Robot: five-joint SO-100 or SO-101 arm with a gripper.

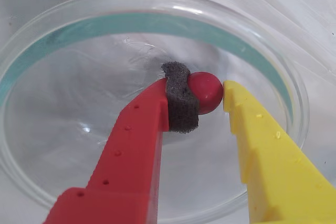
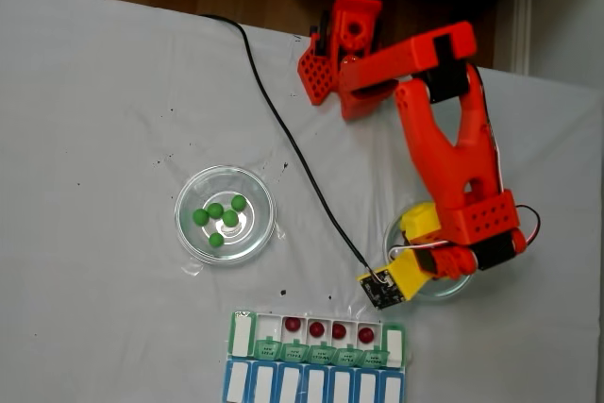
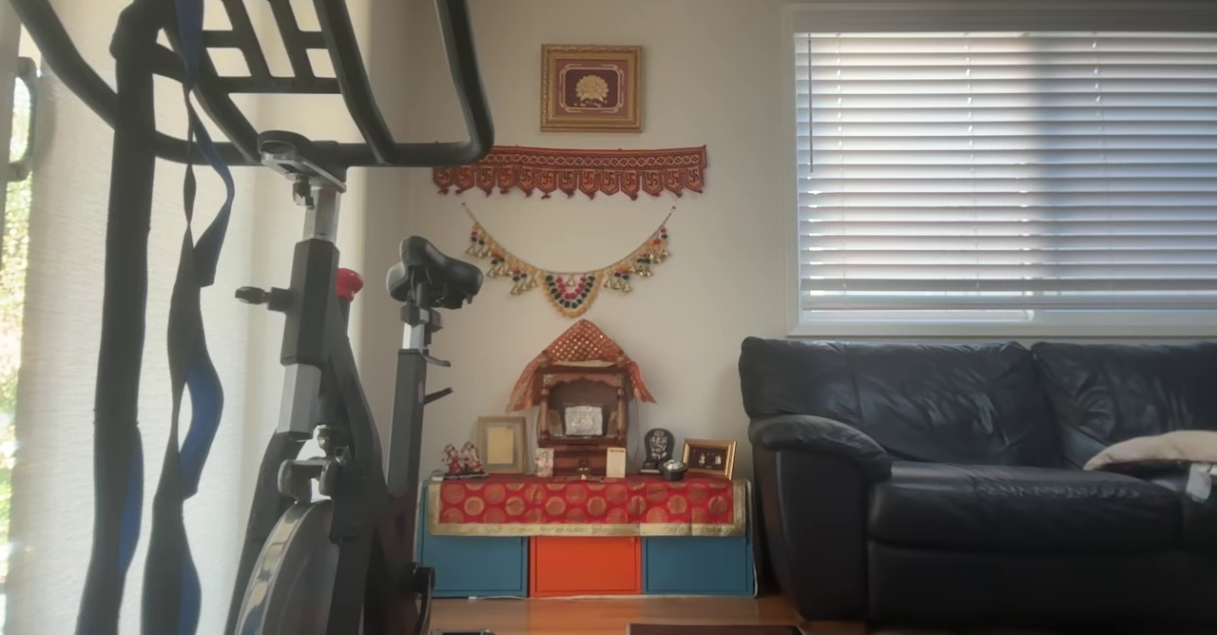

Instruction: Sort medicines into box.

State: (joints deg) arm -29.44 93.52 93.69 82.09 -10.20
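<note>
In the wrist view, a dark red medicine ball [image 1: 206,92] sits between the foam-padded red finger [image 1: 157,114] and the yellow finger [image 1: 247,124] of my gripper [image 1: 206,94]. Both fingers touch it, just above the floor of a clear glass dish [image 1: 157,22]. In the fixed view, the gripper [image 2: 427,233] reaches down into the right dish [image 2: 444,293], and the arm hides the ball. Several green medicine balls [image 2: 216,210] lie in the left dish [image 2: 189,238]. The box [image 2: 242,332] lies at the bottom edge, with several red balls [image 2: 316,328] in its green row.
A black cable [image 2: 283,129] runs across the white table from the table's back edge to the wrist camera [image 2: 381,290]. The box's blue row [image 2: 283,386] sits at the frame's lower edge. The other view looks into a living room, away from the table.
</note>
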